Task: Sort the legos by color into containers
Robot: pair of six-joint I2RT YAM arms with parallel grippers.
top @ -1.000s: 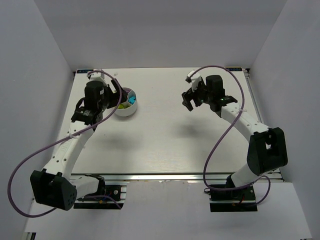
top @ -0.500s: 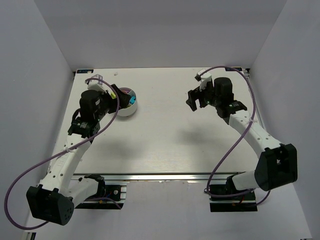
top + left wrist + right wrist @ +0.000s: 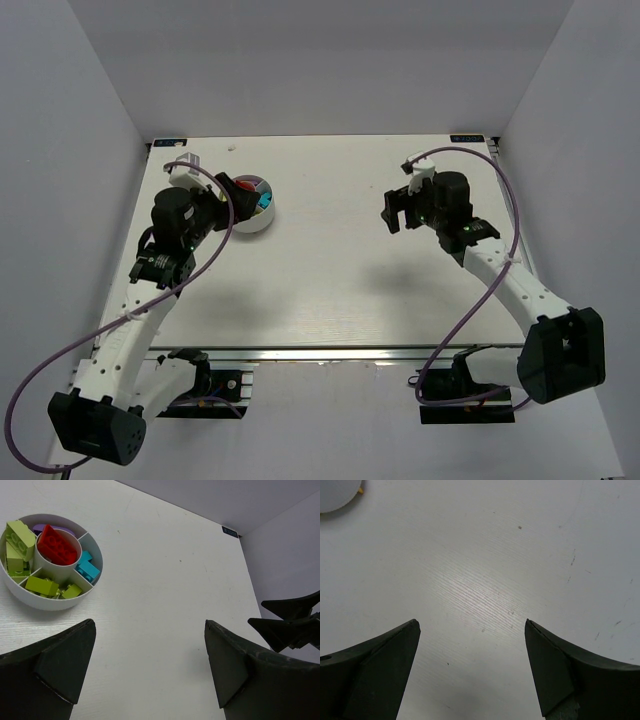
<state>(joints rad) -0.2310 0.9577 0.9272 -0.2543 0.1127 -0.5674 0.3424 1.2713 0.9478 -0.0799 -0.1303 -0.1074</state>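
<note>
Left wrist: red legos [image 3: 55, 545] in hub [image 3: 58, 572]; wedges [image 3: 40, 601] green, cyan, maybe purple.

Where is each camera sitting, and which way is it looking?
Top view: high behind the robot, looking down at the table; the left arm, right arm, left tool and right tool show.
Left wrist: on the left arm, looking across the table at the dish of legos; its own fingers show.
Right wrist: on the right arm, looking down at the table; its own fingers show.
Shared: top and left wrist both show the dish.

White-linked left arm [image 3: 133, 312] and right arm [image 3: 507, 277] have black joints, purple cables [image 3: 455, 149].
</note>
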